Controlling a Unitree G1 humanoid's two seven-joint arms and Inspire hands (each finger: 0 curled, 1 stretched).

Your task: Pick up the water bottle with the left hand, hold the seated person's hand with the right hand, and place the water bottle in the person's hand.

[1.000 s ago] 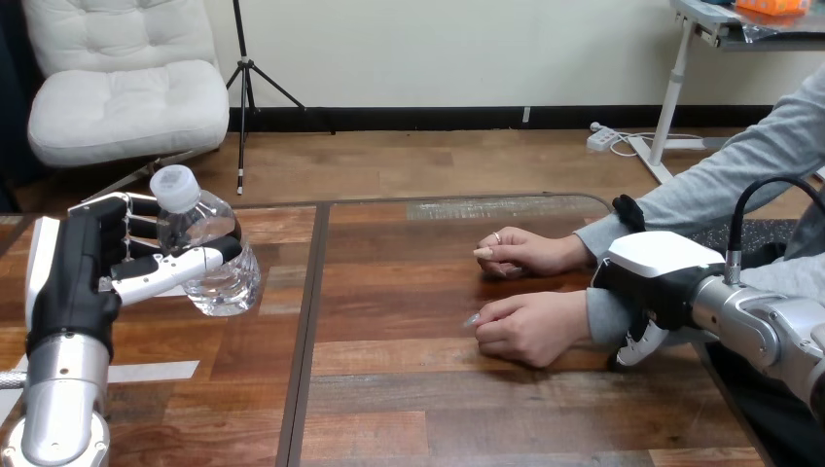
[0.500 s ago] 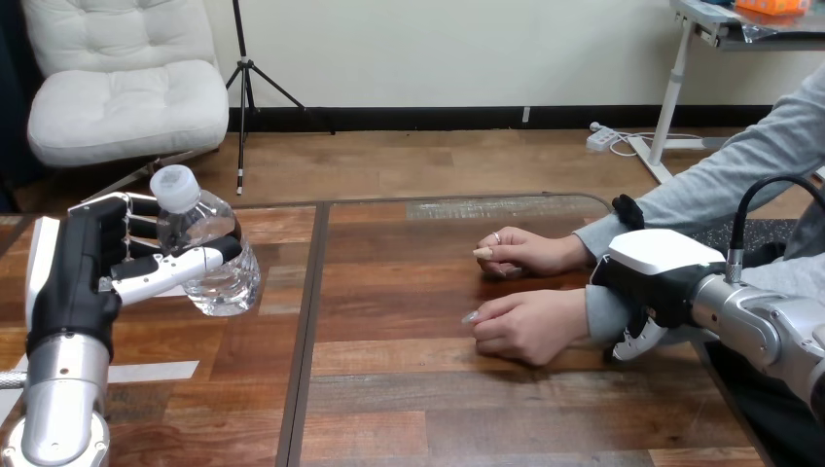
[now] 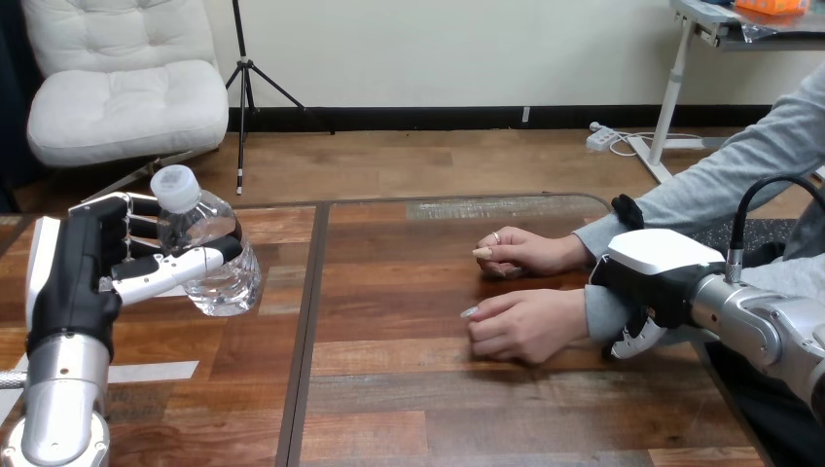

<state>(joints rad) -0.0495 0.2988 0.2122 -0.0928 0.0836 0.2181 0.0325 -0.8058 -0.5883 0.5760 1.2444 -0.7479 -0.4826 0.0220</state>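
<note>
bottle up, wrist taken, handover still to come

the first two steps look done. the left hand (image 3: 88,272) has the bottle (image 3: 209,258) off the table (image 3: 418,409) at the left side, thumb across its front and fingers curled round its back. the bottle leans, its white cap up and to the left.

at the right, the right hand (image 3: 657,268) sits over the wrist (image 3: 601,313) of the person's near hand (image 3: 530,326). its fingers (image 3: 637,336) curl down round the sleeve, so it appears to grip the wrist rather than the hand itself. that near hand rests knuckles up on the table, fingers loosely bent, not turned to receive anything. the person's far hand (image 3: 530,251) lies just beyond it.

what is left: carry the bottle across, since it is well apart from the near hand, and set it in that hand.
</note>
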